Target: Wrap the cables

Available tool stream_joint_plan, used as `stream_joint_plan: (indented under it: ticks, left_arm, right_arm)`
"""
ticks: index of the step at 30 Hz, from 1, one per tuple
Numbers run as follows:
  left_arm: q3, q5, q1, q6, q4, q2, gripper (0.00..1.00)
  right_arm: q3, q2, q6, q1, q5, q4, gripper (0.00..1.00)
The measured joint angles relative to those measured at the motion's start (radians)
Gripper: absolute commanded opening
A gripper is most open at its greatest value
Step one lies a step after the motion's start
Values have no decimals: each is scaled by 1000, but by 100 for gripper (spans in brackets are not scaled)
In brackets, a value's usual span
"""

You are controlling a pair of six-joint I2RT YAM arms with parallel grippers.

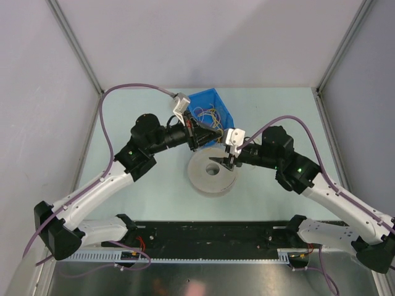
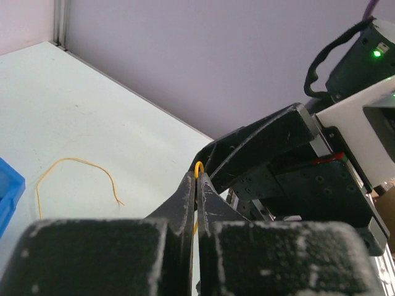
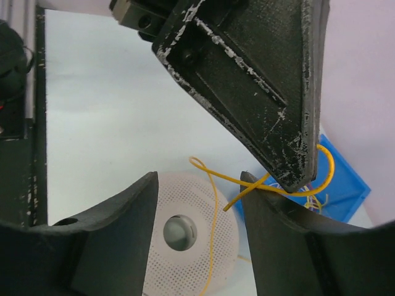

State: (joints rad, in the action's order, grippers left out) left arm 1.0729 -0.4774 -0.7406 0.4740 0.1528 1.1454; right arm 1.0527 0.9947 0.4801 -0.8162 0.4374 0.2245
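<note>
While the left gripper (image 2: 198,180) is clenching the yellow cable (image 3: 212,209) at its tips, the right gripper (image 3: 199,179) is gaping wide, the thin crossed loop dangling over the white spool (image 3: 179,265).

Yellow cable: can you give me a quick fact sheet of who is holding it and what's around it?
left gripper: shut on the yellow cable
right gripper: open, gripping nothing
cable shape: crossed loop, tail hanging down
underneath: white perforated spool
blue bin: holds more tangled cables
wrapping: not yet begun on the spool
</note>
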Motion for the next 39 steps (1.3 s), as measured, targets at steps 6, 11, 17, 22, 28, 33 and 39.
stream_joint_plan:
  ticks: [6, 11, 17, 22, 28, 33, 39]
  left_arm:
    - [0, 36, 0, 15, 3, 0, 0]
    - [-9, 65, 0, 14, 4, -1, 0]
    - [-14, 80, 0, 14, 3, -1, 0]
    - [-14, 82, 0, 17, 3, -1, 0]
    - [-14, 88, 0, 23, 3, -1, 0]
    - [-14, 109, 0, 23, 3, -1, 0]
    - [-14, 120, 0, 23, 3, -1, 14]
  right_arm:
    - [-2, 10, -5, -23, -147, -49, 55]
    - [-2, 7, -33, -3, -175, -53, 67]
    - [-2, -11, -90, 58, -145, -60, 57]
    - [-2, -5, -120, 64, -151, -94, 48]
    - [-2, 22, -125, 45, -155, -116, 41]
    - [-2, 33, -119, 21, -165, -118, 19]
    - [-2, 35, -110, 21, -203, -118, 0]
